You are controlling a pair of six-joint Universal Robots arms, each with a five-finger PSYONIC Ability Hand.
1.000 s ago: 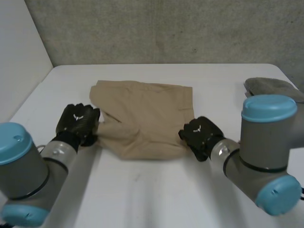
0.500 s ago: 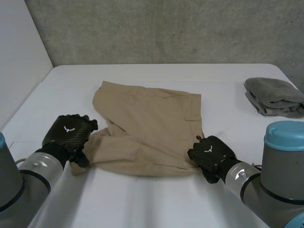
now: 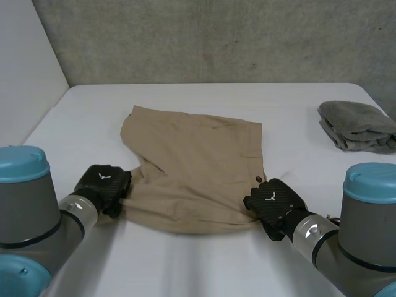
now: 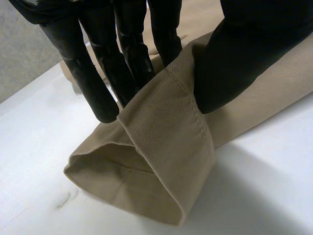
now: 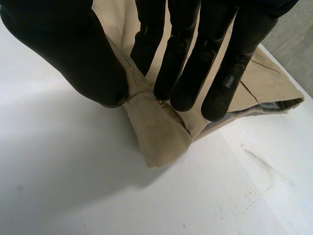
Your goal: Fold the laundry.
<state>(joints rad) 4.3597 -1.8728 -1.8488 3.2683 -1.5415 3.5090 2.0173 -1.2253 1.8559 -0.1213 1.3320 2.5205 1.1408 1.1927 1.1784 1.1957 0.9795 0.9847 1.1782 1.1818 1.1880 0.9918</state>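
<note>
On the single flat white table (image 3: 185, 260), one pair of tan cotton shorts (image 3: 198, 161) is lying in the middle, with one folded grey cloth (image 3: 356, 124) well apart at the far right. The shorts' near edge is being held at both ends: a leg hem (image 4: 166, 147) is being pinched between thumb and fingers of the black left hand (image 3: 102, 185), a corner (image 5: 156, 132) likewise by the black right hand (image 3: 272, 201). Both pinches are probably best raised evenly, keeping the edge taut.

grey joints (image 3: 28, 216), light-blue caps (image 3: 371, 179) — left hand (image 3: 102, 184), right hand (image 3: 272, 199) black, woven texture, white emblem
</note>
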